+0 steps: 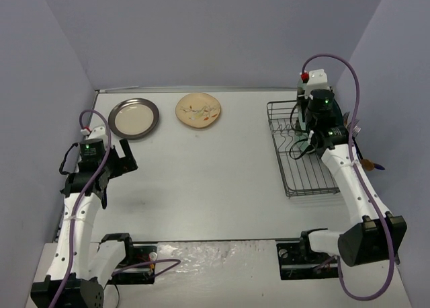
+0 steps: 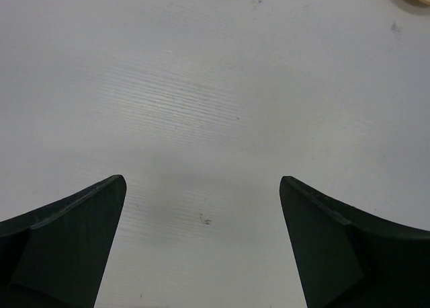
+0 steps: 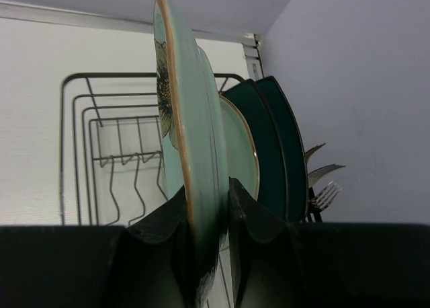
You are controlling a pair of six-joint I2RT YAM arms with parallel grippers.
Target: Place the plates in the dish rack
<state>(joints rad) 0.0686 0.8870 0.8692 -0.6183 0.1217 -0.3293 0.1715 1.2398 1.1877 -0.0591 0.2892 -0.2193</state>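
My right gripper (image 3: 207, 200) is shut on the rim of a pale mint-green flower plate (image 3: 191, 120), held on edge over the dark wire dish rack (image 3: 101, 146). Behind it a second mint plate (image 3: 242, 153) and two dark teal plates (image 3: 279, 146) stand in the rack. In the top view the right gripper (image 1: 316, 123) is over the rack (image 1: 302, 170). A cream plate with a grey-brown rim (image 1: 134, 118) and a cream floral plate (image 1: 198, 110) lie flat at the back left. My left gripper (image 2: 201, 187) is open and empty over bare table (image 2: 215, 86), and shows in the top view (image 1: 121, 157).
Forks (image 3: 322, 187) stand in the rack's side cutlery holder by the right wall. The enclosure walls close in the table at the left, back and right. The arm bases sit at the near edge.
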